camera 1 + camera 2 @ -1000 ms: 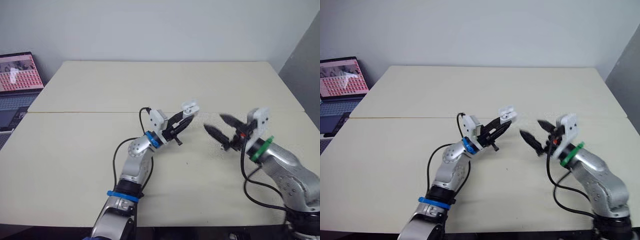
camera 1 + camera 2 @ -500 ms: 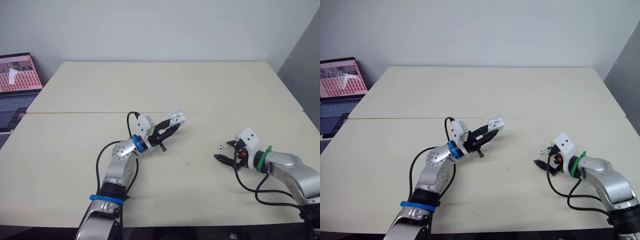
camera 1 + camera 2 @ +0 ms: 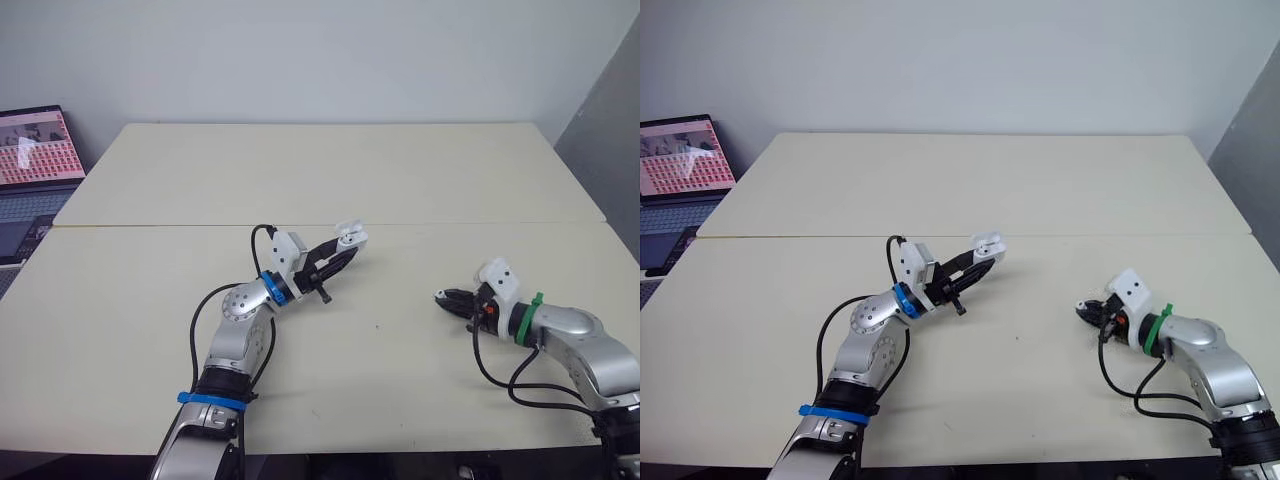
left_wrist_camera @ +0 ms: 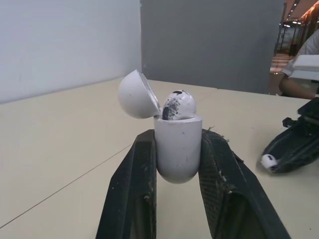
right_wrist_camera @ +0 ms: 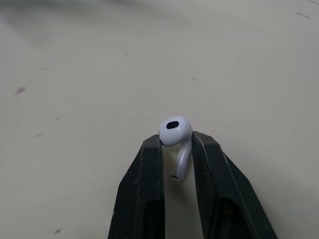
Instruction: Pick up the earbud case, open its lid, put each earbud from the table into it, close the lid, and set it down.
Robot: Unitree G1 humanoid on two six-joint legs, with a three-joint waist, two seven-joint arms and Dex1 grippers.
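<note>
My left gripper (image 3: 343, 245) is shut on the white earbud case (image 3: 350, 234) and holds it above the middle of the table. In the left wrist view the case (image 4: 178, 149) stands upright between the fingers, its lid (image 4: 135, 94) is tipped open and one earbud (image 4: 178, 103) sits in it. At the right, low over the table, my right gripper (image 3: 441, 297) is shut on the other white earbud (image 5: 175, 131), its stem hanging between the fingers (image 5: 149, 164). The left wrist view also shows that gripper (image 4: 291, 149) with the earbud (image 4: 269, 161) at its tip.
The cream table (image 3: 320, 170) has a seam (image 3: 150, 225) across its middle. An open laptop (image 3: 35, 160) stands off the table's left side. A grey wall panel (image 3: 605, 120) rises at the right.
My right gripper was raised and open near the case; it has dropped to the table on the right and shut on the earbud. My left gripper drew the case slightly left.
</note>
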